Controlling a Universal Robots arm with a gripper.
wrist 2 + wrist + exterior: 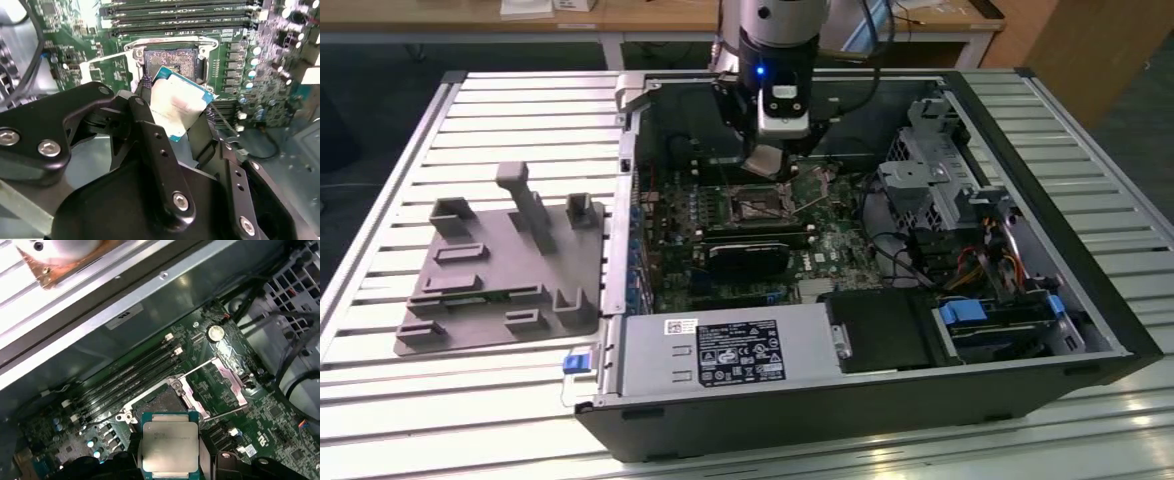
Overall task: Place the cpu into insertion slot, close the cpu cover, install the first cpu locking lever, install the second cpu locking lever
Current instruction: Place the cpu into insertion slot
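Fingers point(155, 145) clamped on the cpu point(169, 447), held just above the open insertion slot point(159, 401) — best lowered level, edges squared to the socket, never forced.

grey fixture point(500, 295), slatted table point(520, 110); open case point(854, 425) — cables point(987, 262)
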